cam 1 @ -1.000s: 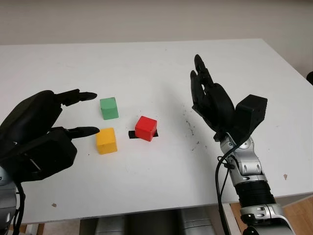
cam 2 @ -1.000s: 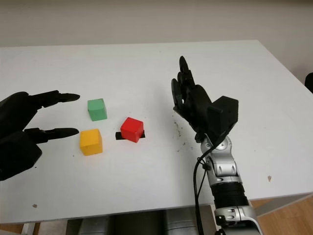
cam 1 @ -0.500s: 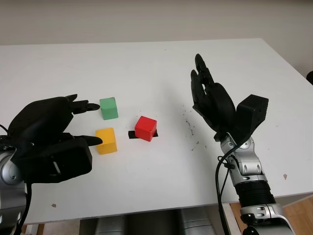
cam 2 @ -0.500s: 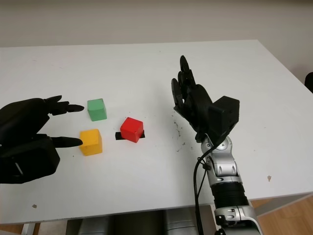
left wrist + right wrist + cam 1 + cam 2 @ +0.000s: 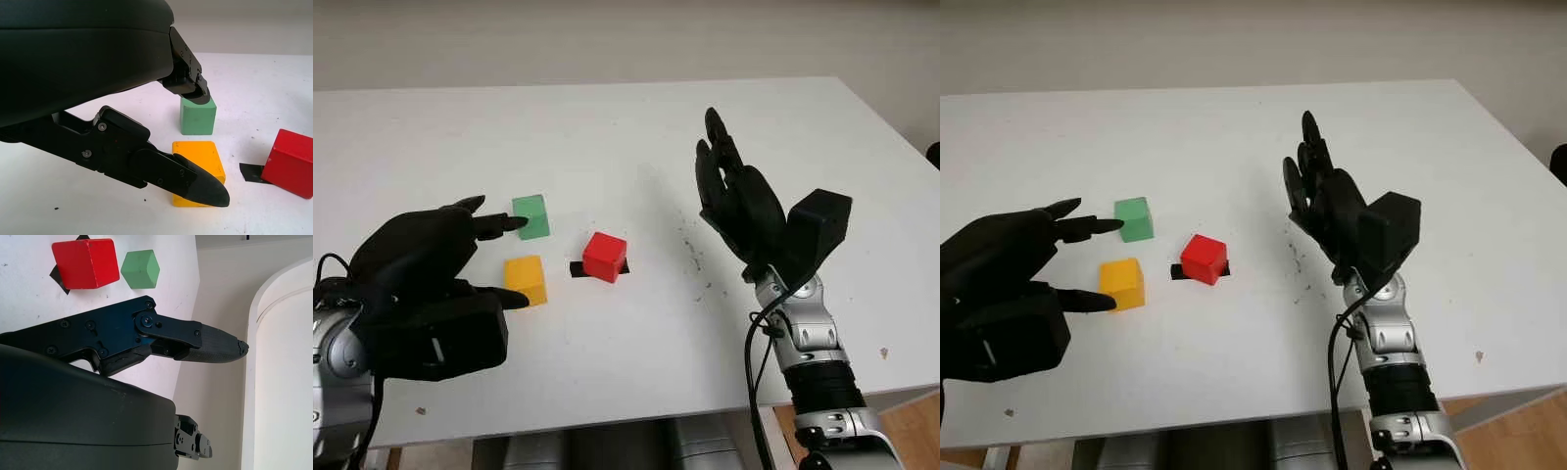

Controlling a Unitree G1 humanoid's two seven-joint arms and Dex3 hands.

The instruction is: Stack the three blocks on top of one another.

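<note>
Three blocks lie apart on the white table [image 5: 636,137]: a green block [image 5: 530,215] farthest back, a yellow block [image 5: 526,278] in front of it, and a red block [image 5: 605,256] to their right, sitting on a strip of black tape [image 5: 579,268]. My left hand [image 5: 504,262] is open, raised over the table just left of the yellow block [image 5: 196,164]. One fingertip shows at the green block's left side, another at the yellow block's front left corner. They don't touch the blocks. My right hand [image 5: 729,191] is open, raised to the right of the red block.
Small dark specks [image 5: 697,257] dot the table between the red block and my right arm. The table's front edge [image 5: 636,416] runs just ahead of both forearms, and its right edge [image 5: 901,137] slants away behind the right hand.
My left hand has moved right and slightly down, closing in on the green and yellow blocks, but its fingertips don't reach them yet. The blocks and the right hand have stayed put.
</note>
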